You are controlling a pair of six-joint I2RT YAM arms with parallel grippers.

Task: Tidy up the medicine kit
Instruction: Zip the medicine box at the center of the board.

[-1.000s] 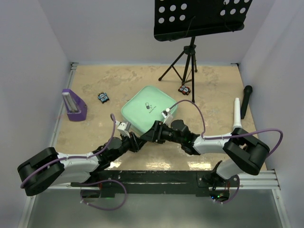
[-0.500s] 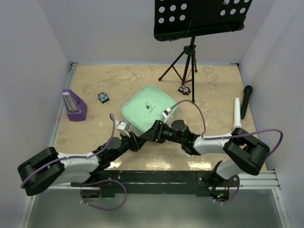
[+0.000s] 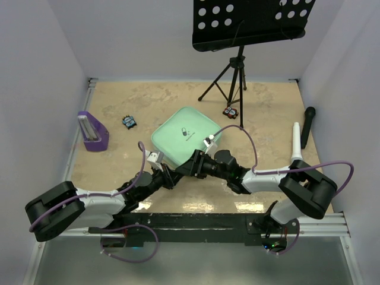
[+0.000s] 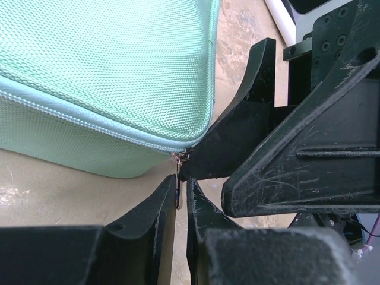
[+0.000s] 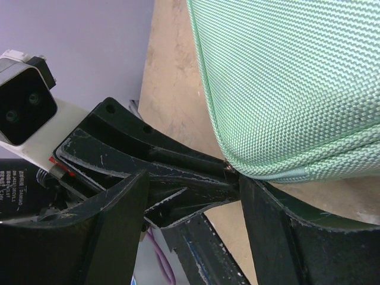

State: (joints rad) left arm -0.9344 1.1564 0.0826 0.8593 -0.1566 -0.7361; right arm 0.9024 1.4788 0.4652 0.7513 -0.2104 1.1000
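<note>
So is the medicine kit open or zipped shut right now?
Shut: medicine kit lid lies flat, zipper closed to the corner, where left gripper is closing on its pull.

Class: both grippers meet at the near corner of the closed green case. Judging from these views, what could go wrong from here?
1. The left gripper is closing on only the thin zipper pull; it might slip free once pulled.
2. The right gripper, open, crowds the same corner of the medicine kit; the two grippers could knock together.
3. Nothing visibly clamps the kit, so tugging may drag it along the table instead of unzipping it.
</note>
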